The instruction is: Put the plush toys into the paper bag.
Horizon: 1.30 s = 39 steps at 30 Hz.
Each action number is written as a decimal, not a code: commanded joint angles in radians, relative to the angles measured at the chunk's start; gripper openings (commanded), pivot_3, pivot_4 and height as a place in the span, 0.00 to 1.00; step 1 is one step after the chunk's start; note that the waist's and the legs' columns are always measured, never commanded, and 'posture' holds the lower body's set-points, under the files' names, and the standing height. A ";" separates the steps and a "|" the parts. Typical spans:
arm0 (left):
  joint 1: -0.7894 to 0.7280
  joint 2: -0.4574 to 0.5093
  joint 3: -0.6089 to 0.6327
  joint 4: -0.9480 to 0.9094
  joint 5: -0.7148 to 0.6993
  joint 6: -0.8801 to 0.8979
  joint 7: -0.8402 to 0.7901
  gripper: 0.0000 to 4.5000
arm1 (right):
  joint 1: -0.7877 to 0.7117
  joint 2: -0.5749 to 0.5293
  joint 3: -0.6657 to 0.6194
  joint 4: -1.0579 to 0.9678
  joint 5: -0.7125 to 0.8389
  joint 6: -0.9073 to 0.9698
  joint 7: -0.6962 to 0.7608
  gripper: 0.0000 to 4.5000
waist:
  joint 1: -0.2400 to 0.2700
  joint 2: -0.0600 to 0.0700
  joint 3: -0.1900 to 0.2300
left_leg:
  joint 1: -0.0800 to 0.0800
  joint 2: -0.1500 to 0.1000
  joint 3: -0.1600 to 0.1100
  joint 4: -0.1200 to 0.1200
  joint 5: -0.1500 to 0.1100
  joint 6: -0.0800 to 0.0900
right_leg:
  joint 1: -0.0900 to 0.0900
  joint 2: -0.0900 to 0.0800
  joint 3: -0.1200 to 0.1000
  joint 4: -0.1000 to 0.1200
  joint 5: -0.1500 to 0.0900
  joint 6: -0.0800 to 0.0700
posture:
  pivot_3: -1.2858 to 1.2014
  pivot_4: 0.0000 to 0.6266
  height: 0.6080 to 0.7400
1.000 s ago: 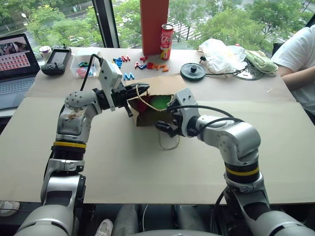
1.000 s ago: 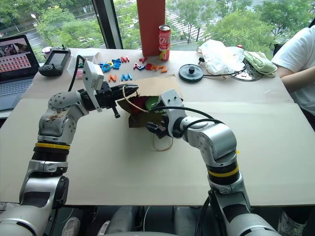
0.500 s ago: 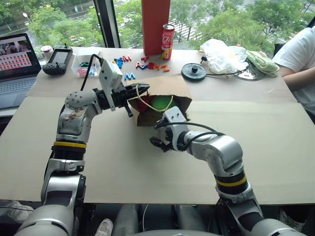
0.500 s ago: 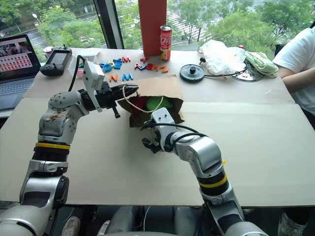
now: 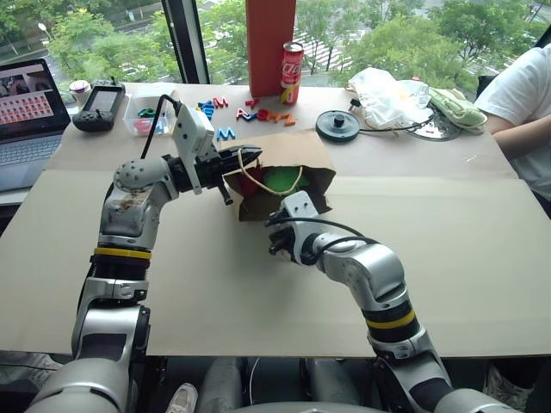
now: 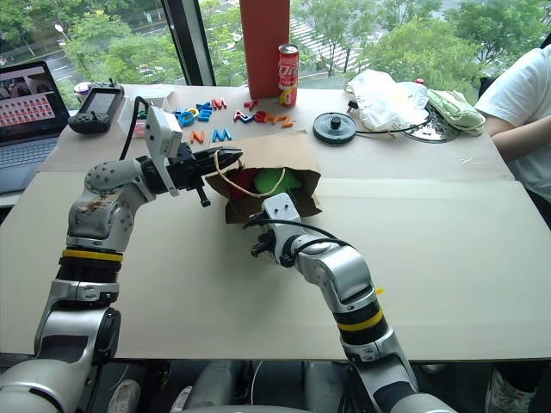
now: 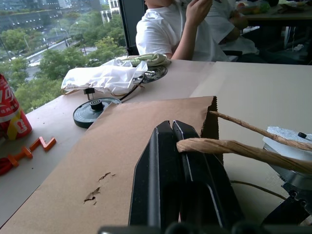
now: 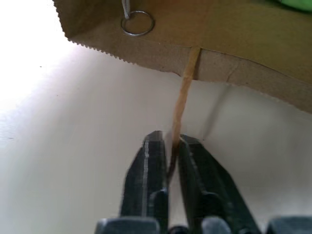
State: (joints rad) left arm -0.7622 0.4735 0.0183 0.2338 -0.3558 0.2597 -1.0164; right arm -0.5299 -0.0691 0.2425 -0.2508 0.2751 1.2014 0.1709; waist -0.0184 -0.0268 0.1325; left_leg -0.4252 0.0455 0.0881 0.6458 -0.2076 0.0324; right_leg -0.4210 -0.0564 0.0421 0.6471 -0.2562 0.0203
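Coca-Cola script on red can (image 5: 292,72)

The paper bag (image 5: 284,185) lies on the table (image 5: 482,258) with both plush toys (image 5: 277,179) inside, letters (image 5: 225,132) and a can (image 5: 292,73) behind it, a laptop (image 5: 30,116) far left.

A laptop (image 5: 30,120) sits open at the table's (image 5: 482,258) ten o'clock edge, a black handheld device (image 5: 102,107) just beside it. Colourful plastic letters (image 5: 258,114) lie scattered toward twelve, near a red drink can (image 5: 292,73) and an orange post (image 5: 271,43). At one o'clock rest a black round disc (image 5: 337,126), a white plastic bag (image 5: 387,96) and a pale green cloth (image 5: 456,107). A person's arm (image 5: 525,138) rests at three o'clock.
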 commanded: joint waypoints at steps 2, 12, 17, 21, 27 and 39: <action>-0.029 -0.002 0.016 -0.018 -0.014 -0.017 0.002 0.00 | -0.013 0.009 -0.067 -0.034 0.010 -0.054 0.008 0.00 | 0.000 0.000 0.000 | 0.000 0.000 0.000 0.000 0.000 0.000 | 0.000 0.000 0.000 0.000 0.000 0.000 | 0.52 0.24 0.99; -0.042 -0.100 0.108 -0.062 -0.132 0.127 0.156 0.00 | -0.045 -0.184 -0.326 -0.349 0.151 0.042 0.121 0.00 | 0.006 0.000 0.000 | -0.001 0.000 0.000 0.000 0.000 0.000 | 0.000 -0.001 0.000 -0.001 0.000 0.000 | 0.52 0.24 0.99; -0.009 -0.195 0.178 -0.142 -0.233 0.241 0.319 0.00 | -0.092 -0.316 -0.355 -0.437 0.196 0.041 0.177 0.00 | 0.002 0.000 0.000 | 0.000 0.000 -0.001 0.000 0.000 0.000 | 0.000 0.000 0.000 -0.001 0.000 0.000 | 0.52 0.24 0.99; 0.073 -0.233 0.166 -0.241 -0.255 0.296 0.389 0.00 | -0.090 -0.374 -0.315 -0.449 0.193 0.038 0.185 0.00 | -0.002 0.000 0.000 | 0.001 0.000 -0.001 0.000 0.000 0.000 | 0.001 0.000 0.001 -0.002 0.000 0.000 | 0.52 0.24 0.99; 0.148 -0.229 0.142 -0.292 -0.253 0.322 0.407 0.00 | -0.077 -0.385 -0.265 -0.448 0.196 0.039 0.185 0.00 | 0.004 0.000 0.000 | 0.001 0.000 -0.001 0.000 0.000 0.000 | 0.001 0.000 0.001 -0.003 0.000 0.000 | 0.52 0.24 0.99; 0.158 -0.181 0.160 -0.332 -0.348 0.420 0.369 0.40 | -0.096 -0.338 -0.301 -0.428 0.211 0.037 0.157 0.41 | 0.005 0.000 0.000 | 0.001 -0.001 -0.001 0.001 0.000 0.000 | 0.001 -0.001 0.001 -0.004 0.000 0.000 | 0.52 0.24 0.99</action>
State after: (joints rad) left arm -0.5769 0.2691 0.1560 -0.0450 -0.6588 0.6597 -0.6231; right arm -0.6031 -0.4082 0.0069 -0.6442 0.4573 1.2484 0.3234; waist -0.0132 -0.0270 0.1324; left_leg -0.4242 0.0450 0.0874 0.6463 -0.2073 0.0319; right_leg -0.4199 -0.0573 0.0430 0.6427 -0.2562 0.0204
